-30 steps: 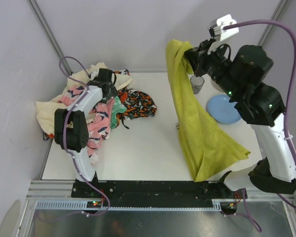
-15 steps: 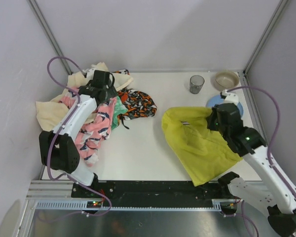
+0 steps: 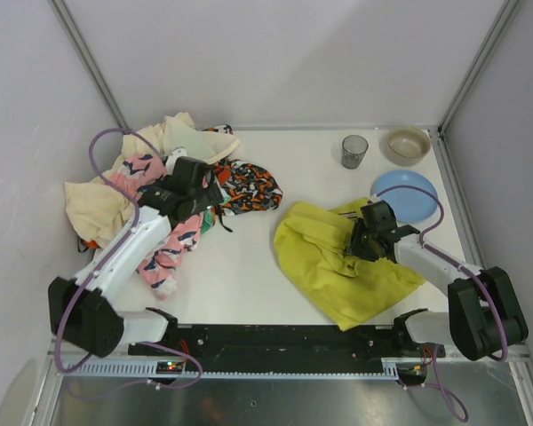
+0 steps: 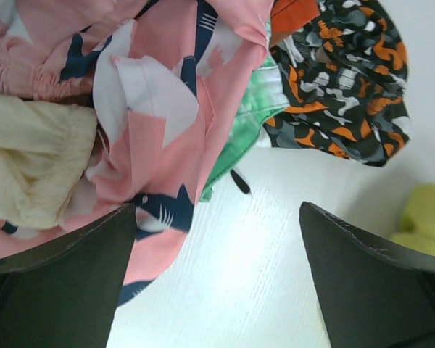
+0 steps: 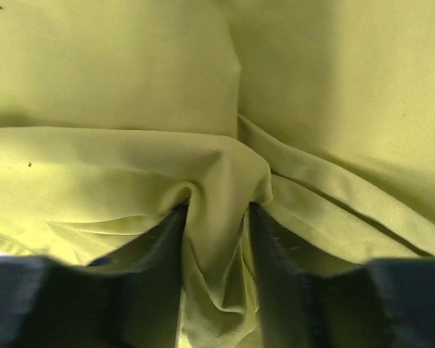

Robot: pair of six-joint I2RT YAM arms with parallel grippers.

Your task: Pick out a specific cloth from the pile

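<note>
The mustard yellow-green cloth (image 3: 333, 262) lies crumpled on the table at the right, apart from the pile. My right gripper (image 3: 360, 241) rests low on it, shut on a fold of the cloth (image 5: 217, 217) that bunches between the two fingers. The pile (image 3: 155, 191) of cream, pink printed, orange-black and mint green garments lies at the left rear. My left gripper (image 3: 195, 191) hangs open and empty over the pile's right edge; its view shows the pink cloth (image 4: 159, 109), the orange-black cloth (image 4: 341, 87) and bare table between the fingers.
A blue plate (image 3: 407, 195), a grey cup (image 3: 354, 151) and a tan bowl (image 3: 408, 145) stand at the right rear, just behind my right arm. White walls and metal posts close off the table's back and sides.
My right arm came down from high at the rear and laid the yellow-green cloth on the table, now crumpled lower and further left. My left arm drew back towards the near side.
</note>
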